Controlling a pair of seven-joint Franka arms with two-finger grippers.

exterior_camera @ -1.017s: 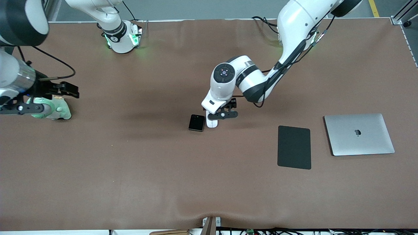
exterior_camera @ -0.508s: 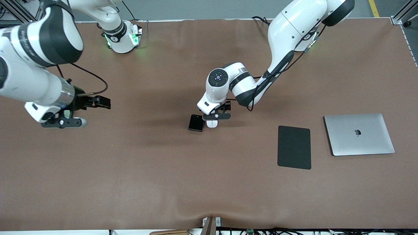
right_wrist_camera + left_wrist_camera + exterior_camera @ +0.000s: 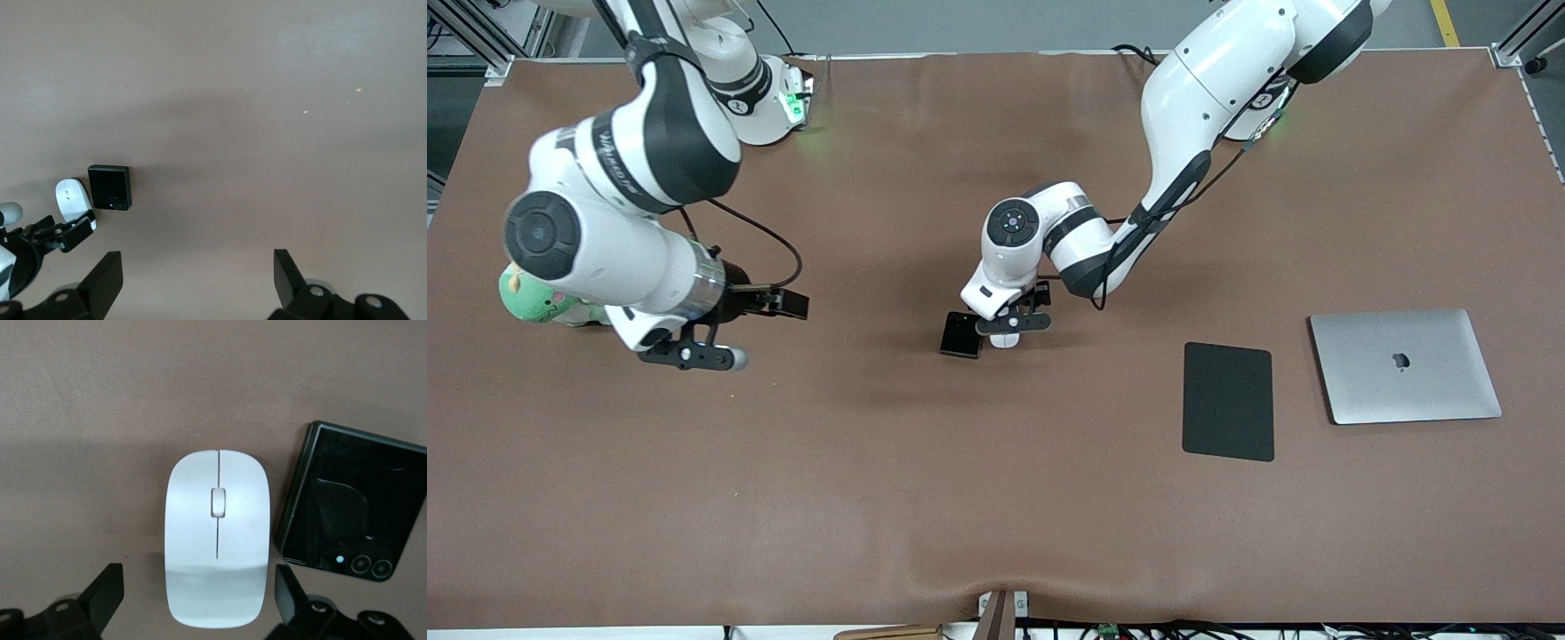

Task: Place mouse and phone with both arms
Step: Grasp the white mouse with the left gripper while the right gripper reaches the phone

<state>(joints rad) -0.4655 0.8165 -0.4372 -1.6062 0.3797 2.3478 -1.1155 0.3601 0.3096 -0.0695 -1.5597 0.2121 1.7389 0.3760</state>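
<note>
The left claw [image 3: 199,603] hangs wide open over the smooth white oval mouse [image 3: 217,535], gripping nothing. The glossy black phone [image 3: 351,500] lies just beside it mid-table [image 3: 996,498]. The right claw [image 3: 198,283], also open and empty, hovers over bare brown cloth.

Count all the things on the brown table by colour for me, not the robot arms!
White: 1, the small white oval mouse
Black: 2, the small glossy black phone and the larger matte black rectangular pad
Silver: 1, the closed silver laptop
Green: 1, the green plush toy
Total: 5
</note>
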